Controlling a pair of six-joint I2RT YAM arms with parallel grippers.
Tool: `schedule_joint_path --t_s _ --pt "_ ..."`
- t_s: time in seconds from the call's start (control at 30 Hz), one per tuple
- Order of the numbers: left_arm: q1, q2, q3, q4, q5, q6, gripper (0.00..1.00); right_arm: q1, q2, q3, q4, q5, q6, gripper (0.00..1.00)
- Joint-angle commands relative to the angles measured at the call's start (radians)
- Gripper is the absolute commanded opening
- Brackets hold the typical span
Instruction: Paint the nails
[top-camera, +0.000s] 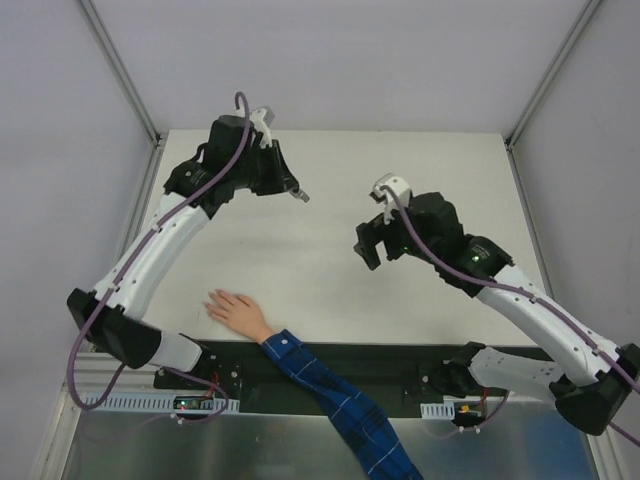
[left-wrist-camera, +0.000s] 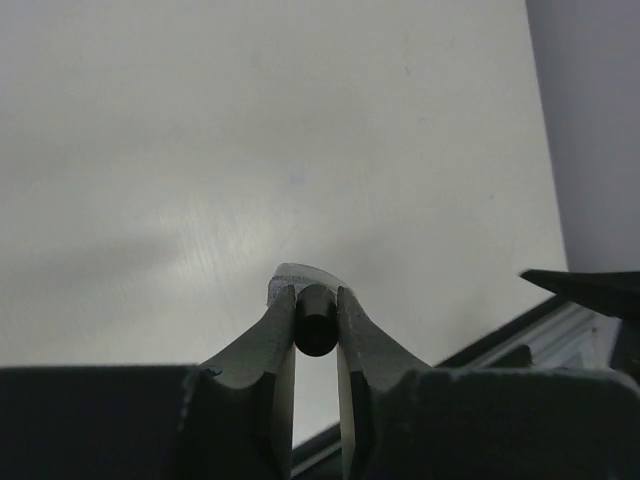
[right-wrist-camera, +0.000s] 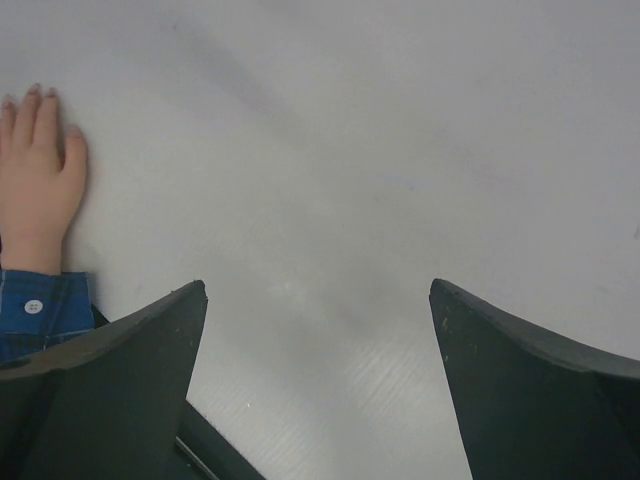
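Observation:
A pale hand (top-camera: 236, 309) with spread fingers lies flat on the table near the front edge, and its arm wears a blue plaid sleeve (top-camera: 335, 388). The hand also shows at the upper left of the right wrist view (right-wrist-camera: 36, 180), where its small nails (right-wrist-camera: 40, 92) are just visible at the fingertips. My left gripper (top-camera: 299, 196) is raised over the far middle of the table, well away from the hand. It is shut on a small dark cylindrical object (left-wrist-camera: 316, 322). My right gripper (top-camera: 366, 248) is open and empty, right of the hand and above the table.
The white table (top-camera: 330, 290) has a black strip (top-camera: 400, 375) along its front edge, where the sleeve crosses. Grey walls enclose the back and both sides. The right arm's fingers (right-wrist-camera: 140, 370) frame bare table in the right wrist view.

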Motion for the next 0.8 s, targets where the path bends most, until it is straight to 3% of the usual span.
schedule_joint_path --t_s 0.0,0.1,0.33,0.43,0.6,0.77 --pt "-0.008 -0.086 -0.117 -0.156 0.113 -0.242 0.0 0.166 0.079 -0.008 0.339 0.081 -0.114 0.97" --pt "-0.008 -0.168 -0.165 -0.19 0.115 -0.298 0.0 0.235 0.134 0.0 0.444 0.097 -0.156 0.99" --pt "-0.006 -0.254 -0.18 -0.276 0.143 -0.399 0.0 0.315 0.276 0.058 0.538 0.04 -0.268 0.76" --pt "-0.005 -0.26 -0.193 -0.282 0.15 -0.417 0.0 0.325 0.296 0.052 0.562 -0.026 -0.263 0.75" --pt "-0.005 -0.252 -0.193 -0.281 0.187 -0.436 0.0 0.342 0.314 0.024 0.642 -0.001 -0.243 0.75" --pt "-0.005 -0.247 -0.187 -0.282 0.207 -0.442 0.0 0.354 0.323 0.014 0.671 -0.001 -0.229 0.65"
